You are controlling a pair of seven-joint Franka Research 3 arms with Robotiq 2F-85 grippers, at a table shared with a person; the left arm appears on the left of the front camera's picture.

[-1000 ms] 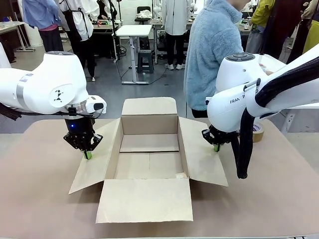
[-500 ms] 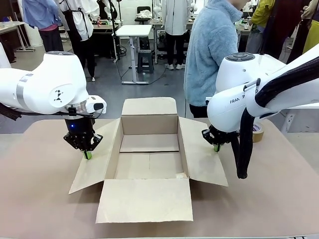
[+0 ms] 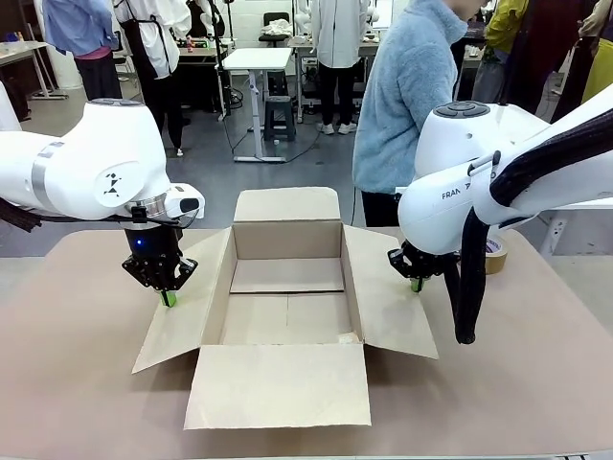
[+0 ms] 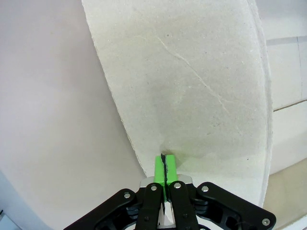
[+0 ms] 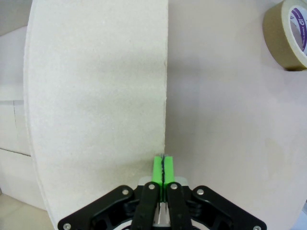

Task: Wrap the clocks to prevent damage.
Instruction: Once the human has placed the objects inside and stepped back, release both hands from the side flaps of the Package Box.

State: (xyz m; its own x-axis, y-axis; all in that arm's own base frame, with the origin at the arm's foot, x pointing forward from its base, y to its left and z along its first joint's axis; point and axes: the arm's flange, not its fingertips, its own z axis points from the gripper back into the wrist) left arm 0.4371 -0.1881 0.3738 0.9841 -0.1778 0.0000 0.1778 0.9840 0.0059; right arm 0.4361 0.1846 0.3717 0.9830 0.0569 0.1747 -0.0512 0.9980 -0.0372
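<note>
Left hand (image 3: 169,298) and right hand (image 3: 416,285) both pinched together, tips down at the side flaps of a large open brown cardboard box (image 3: 287,251).
Front view: box sits on the tan worktop (image 3: 77,383), brown tape roll (image 3: 495,255) just behind the right arm, and a person in pale blue fleece (image 3: 407,96) at the far side. Left wrist view: green pads (image 4: 159,170) together, nothing between them, at the left flap (image 4: 192,96) near its edge. Right wrist view: pads together at the right flap (image 5: 96,96) edge, with the tape roll well apart.
</note>
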